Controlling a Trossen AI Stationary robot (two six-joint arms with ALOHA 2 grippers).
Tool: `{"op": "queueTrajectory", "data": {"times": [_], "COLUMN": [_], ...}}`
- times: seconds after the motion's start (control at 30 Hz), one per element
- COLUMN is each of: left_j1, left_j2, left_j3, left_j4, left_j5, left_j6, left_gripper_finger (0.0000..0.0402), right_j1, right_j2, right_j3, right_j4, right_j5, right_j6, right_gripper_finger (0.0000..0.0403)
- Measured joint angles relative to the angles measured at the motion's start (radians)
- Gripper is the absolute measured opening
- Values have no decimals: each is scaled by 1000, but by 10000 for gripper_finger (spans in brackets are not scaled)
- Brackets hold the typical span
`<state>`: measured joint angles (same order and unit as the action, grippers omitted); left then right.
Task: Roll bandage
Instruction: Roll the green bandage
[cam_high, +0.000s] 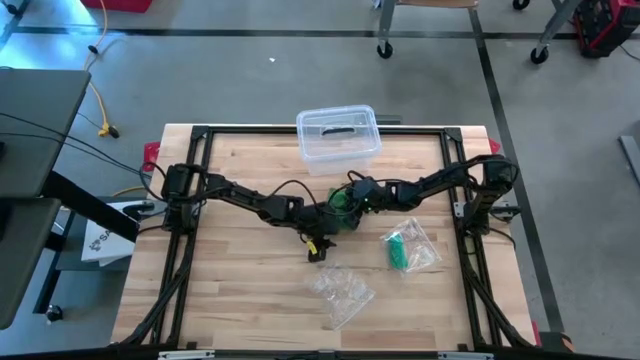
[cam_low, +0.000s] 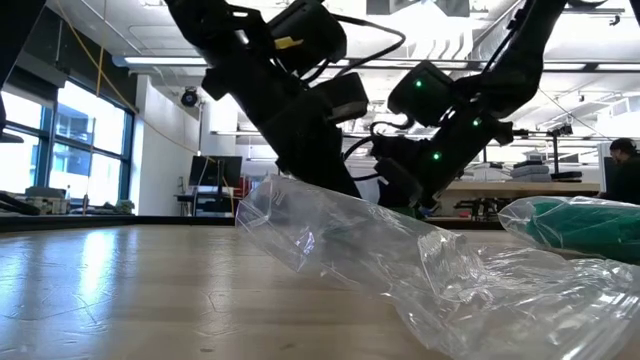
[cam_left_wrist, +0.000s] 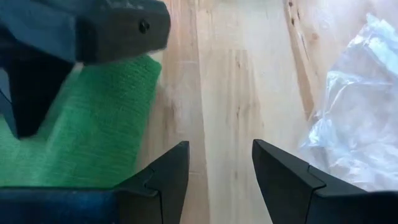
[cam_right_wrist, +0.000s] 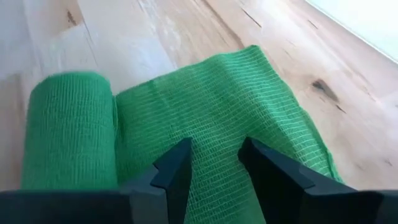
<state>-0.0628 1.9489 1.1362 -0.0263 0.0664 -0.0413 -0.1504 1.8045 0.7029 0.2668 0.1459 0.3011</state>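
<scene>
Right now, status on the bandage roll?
Both end effectors open at table centre: right over green bandage, partly rolled; left beside it. Empty plastic wrapper nearby, not obstructing.

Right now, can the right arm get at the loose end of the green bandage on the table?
Probably yes. The right gripper hangs just over the flat loose strip of the green bandage, fingers apart, with nothing between them and the cloth. The left gripper waits open beside it, over bare wood.
</scene>
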Motion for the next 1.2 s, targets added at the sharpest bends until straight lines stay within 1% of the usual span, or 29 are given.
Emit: {"op": "queueTrajectory", "data": {"times": [0.1,0.17,0.27,0.33,0.43,0.6,0.67,0.73,0.8,0.87,0.93,1.07,1.13,1.2], "left_j1": [-4,-11,-26,-34,-38,-40,-43,-48,-50,-49,-46,-35,-35,-42], "left_j2": [-23,-52,-110,-151,-199,-216,-216,-216,-216,-216,-216,-215,-216,-216], "left_j3": [0,0,0,0,0,1,1,1,1,1,-8,-22,-32,-44], "left_j4": [-14,-29,-75,-115,-162,-185,-201,-223,-246,-251,-233,-228,-220,-216], "left_j5": [4,-13,-103,-144,-158,-162,-172,-193,-212,-217,-221,-233,-233,-231], "left_j6": [-29,-37,-60,-70,-87,-105,-106,-110,-114,-114,-114,-124,-139,-154], "left_gripper_finger": [170,170,170,170,170,170,170,170,170,170,170,170,170,170], "right_j1": [-1,-1,-3,-8,-16,-34,-35,-25,-5,13,26,36,30,13], "right_j2": [-21,-35,-58,-75,-103,-172,-208,-243,-265,-268,-248,-155,-119,-110], "right_j3": [-2,-2,-2,-2,-2,-1,-1,1,2,2,2,2,3,3], "right_j4": [-20,-33,-60,-79,-91,-118,-121,-121,-115,-115,-114,-95,-75,-75], "right_j5": [3,12,43,48,37,37,0,-109,-244,-346,-390,-381,-310,-191], "right_j6": [-13,-14,-2,3,4,-35,-87,-155,-195,-200,-177,-149,-120,-62], "right_gripper_finger": [149,149,151,157,174,216,226,226,219,202,181,136,118,104]}}
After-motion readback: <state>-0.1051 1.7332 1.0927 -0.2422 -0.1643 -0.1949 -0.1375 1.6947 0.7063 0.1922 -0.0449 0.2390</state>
